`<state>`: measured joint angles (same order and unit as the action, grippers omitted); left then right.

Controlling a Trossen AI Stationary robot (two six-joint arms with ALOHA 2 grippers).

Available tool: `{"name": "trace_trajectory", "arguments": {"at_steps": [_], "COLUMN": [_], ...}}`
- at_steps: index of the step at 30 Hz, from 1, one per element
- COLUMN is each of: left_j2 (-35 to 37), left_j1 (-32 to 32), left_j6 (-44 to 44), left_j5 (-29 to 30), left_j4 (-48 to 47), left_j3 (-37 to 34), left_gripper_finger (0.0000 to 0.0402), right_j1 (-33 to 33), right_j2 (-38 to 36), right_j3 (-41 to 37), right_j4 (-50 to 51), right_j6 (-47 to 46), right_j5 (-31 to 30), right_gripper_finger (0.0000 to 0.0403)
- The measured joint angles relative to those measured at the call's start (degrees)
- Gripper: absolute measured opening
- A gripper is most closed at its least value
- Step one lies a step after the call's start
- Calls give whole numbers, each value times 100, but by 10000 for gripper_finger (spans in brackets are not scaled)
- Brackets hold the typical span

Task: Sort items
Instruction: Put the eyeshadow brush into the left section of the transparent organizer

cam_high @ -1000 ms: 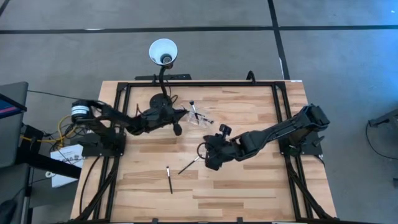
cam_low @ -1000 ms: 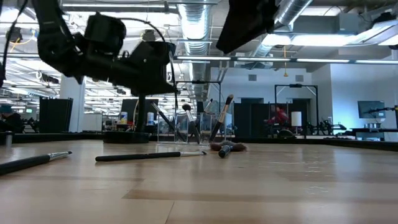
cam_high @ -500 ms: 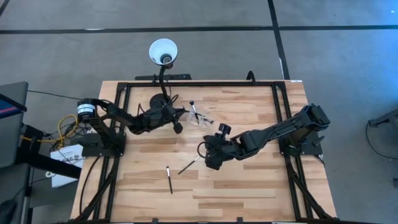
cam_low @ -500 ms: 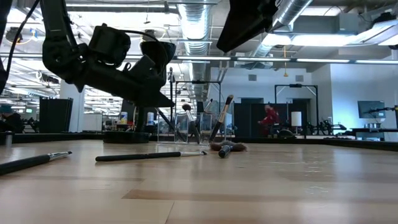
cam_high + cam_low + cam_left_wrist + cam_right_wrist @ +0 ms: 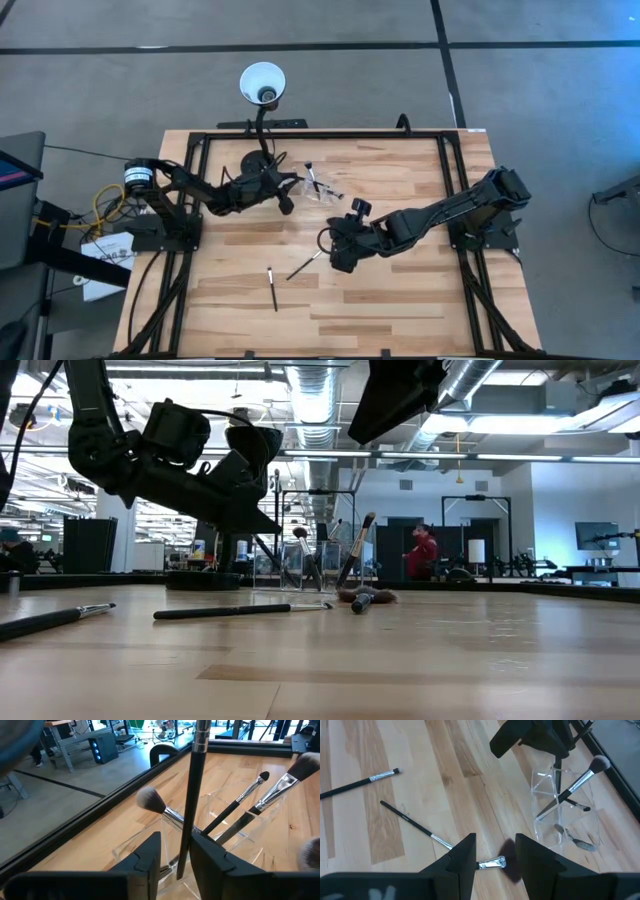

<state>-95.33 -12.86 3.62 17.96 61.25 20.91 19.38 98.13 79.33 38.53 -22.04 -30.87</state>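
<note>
Low view, lower left: two makeup brushes (image 5: 240, 611) lie flat on the table (image 5: 420, 660). High view, centre: right gripper (image 5: 330, 250), fingers parted, nothing held, over a third brush (image 5: 487, 864). Upper centre: left gripper (image 5: 176, 862), fingers narrowly apart around an upright brush (image 5: 192, 795) above the clear holder (image 5: 322, 190).

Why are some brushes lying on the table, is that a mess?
Three brushes look stray: one lies alone near the table's front, another lies slanted by the right gripper, and a thick one lies under it. The others stand in the clear holder, where the left gripper has one between its fingers.
</note>
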Motion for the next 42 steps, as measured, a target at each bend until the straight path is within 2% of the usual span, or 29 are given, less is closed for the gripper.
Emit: {"name": "trace_trajectory", "arguments": {"at_steps": [6,15,19,21,24,30,32,35,42], "left_j2": [0,0,0,0,0,0,0,0,0], "left_j1": [0,0,0,0,0,0,0,0,0], "left_j6": [1,-2,-106,-121,-128,-131,-134,-134,-136], "left_j5": [2,260,260,260,260,260,260,260,260], "left_j4": [-7,-20,-17,-17,-17,-15,-13,-13,-11], "left_j3": [-1,-2,-2,-2,-2,-2,-2,-2,-4], "left_gripper_finger": [120,183,192,186,155,38,14,20,60], "right_j1": [0,0,0,0,0,0,0,0,0], "right_j2": [0,0,0,0,0,0,0,0,0], "right_j3": [0,0,0,0,0,0,0,0,0], "right_j4": [-1,-1,-1,-1,-1,-3,-3,-2,-3], "right_j6": [0,0,0,0,0,1,2,2,4], "right_j5": [0,0,0,0,-1,-1,-2,-2,-2], "right_gripper_finger": [127,127,127,127,127,127,127,127,127]}}
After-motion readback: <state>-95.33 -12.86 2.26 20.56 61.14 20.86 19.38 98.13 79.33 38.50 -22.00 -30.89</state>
